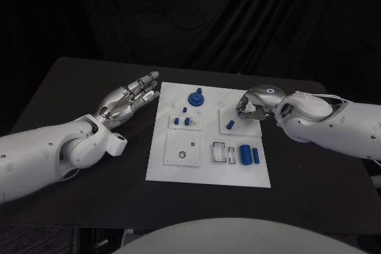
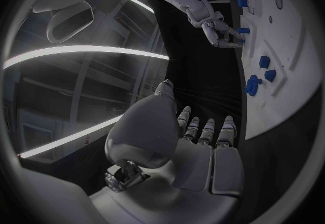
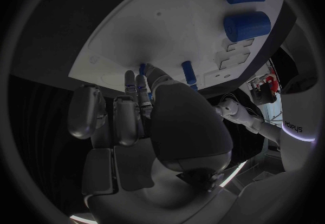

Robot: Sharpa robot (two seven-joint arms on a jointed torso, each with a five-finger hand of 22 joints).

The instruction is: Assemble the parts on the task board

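The left hand [image 1: 127, 102] hovers open-fingered beside the task board [image 1: 208, 174], while the right hand [image 1: 252, 106] curls over a small blue peg [image 1: 230, 124], grip unclear.

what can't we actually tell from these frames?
- Right hand, head view: its curled fingers hide the fingertips; contact with the small blue peg unclear.
- Right wrist view: palm covers the board beneath the fingertips.
- Blue gear part, head view: too small to judge seating.
- Left wrist view: board cut off by the circle's rim.

Left hand [image 2: 203, 143] spread — beside task board [image 2: 291, 72].
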